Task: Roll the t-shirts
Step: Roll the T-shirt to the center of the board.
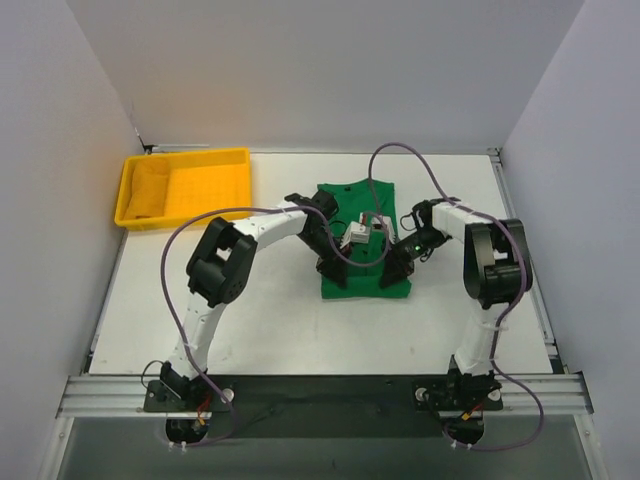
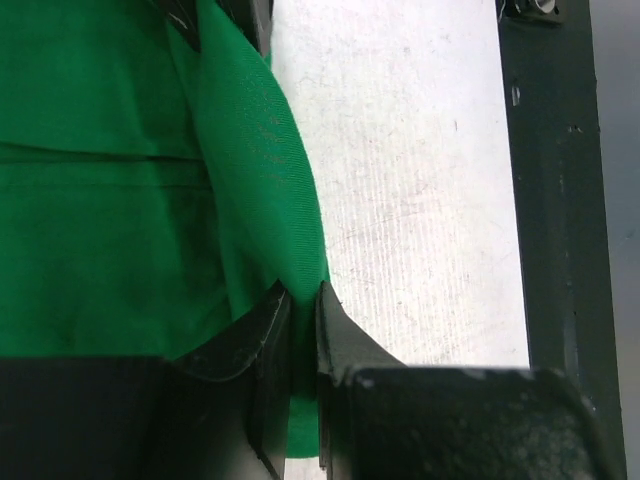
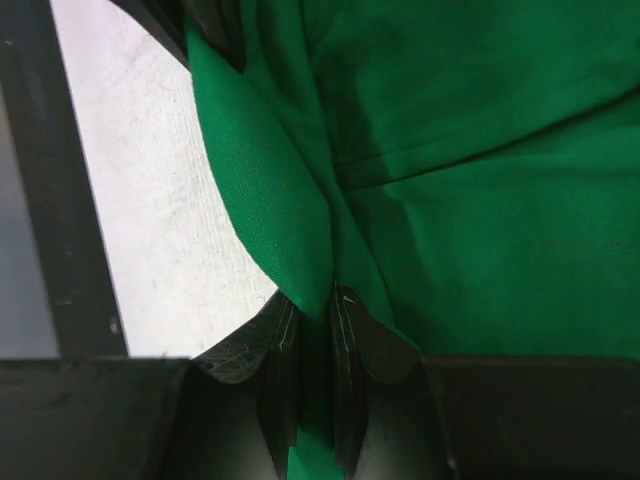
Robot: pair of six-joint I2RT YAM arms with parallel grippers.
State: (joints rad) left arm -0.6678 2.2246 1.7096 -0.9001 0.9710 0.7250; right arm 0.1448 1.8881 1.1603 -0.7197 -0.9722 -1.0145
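Left gripper [image 2: 303, 305]: jaws nearly closed, pinching a fold of the green t-shirt [image 1: 347, 196] at its near left corner, with fabric bunched between the fingers. Right gripper [image 3: 315, 305]: jaws likewise nearly closed, clamped on a fold at the near right corner. The t-shirt lies folded into a narrow rectangle at mid-table [image 1: 260, 320], its long edges running away from the arm bases. There is bare surface to the left, right and near side of the shirt. The yellow tray [image 1: 200, 155] sits well apart in the far left corner.
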